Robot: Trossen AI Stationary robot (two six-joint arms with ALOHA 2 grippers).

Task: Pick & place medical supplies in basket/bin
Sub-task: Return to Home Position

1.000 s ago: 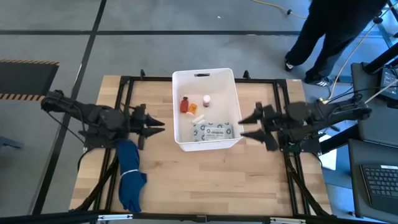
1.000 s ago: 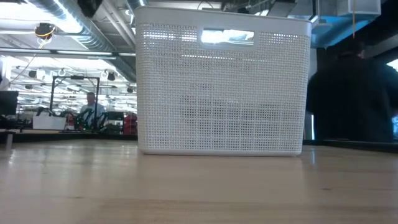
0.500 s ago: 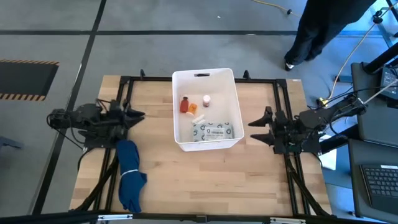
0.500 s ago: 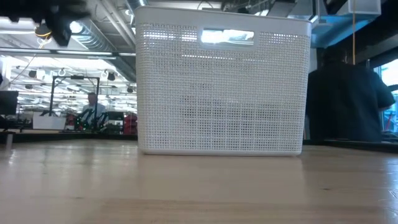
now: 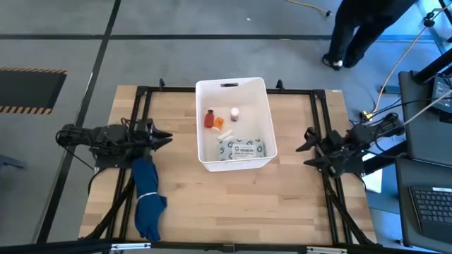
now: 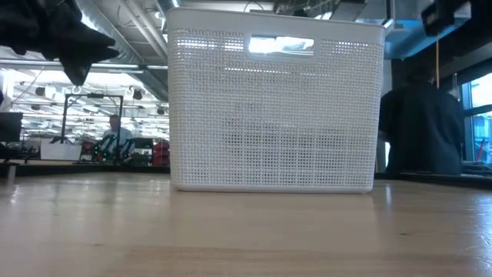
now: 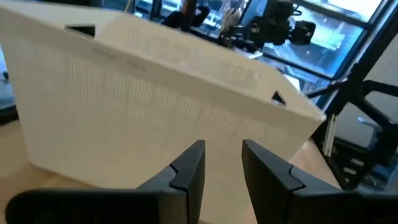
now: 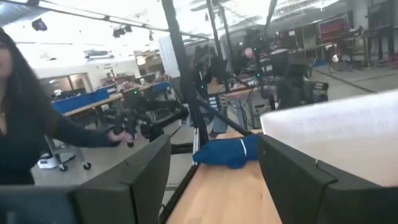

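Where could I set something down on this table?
The widest bare wood on the table lies past the white bin, opposite its handle slot, beside the blue cloth. Narrower strips separate the bin from the left gripper and right gripper. Inside the bin is partly free.

In the low view the bin (image 6: 275, 115) hides its own contents.

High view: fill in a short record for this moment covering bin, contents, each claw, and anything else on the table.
bin: white, upright, mid-table
in bin: red bottle, vial, packet
left claw: left of bin, open, empty
right claw: right of bin, open, empty
outside bin: blue cloth by the left arm
person: on the floor beyond the table
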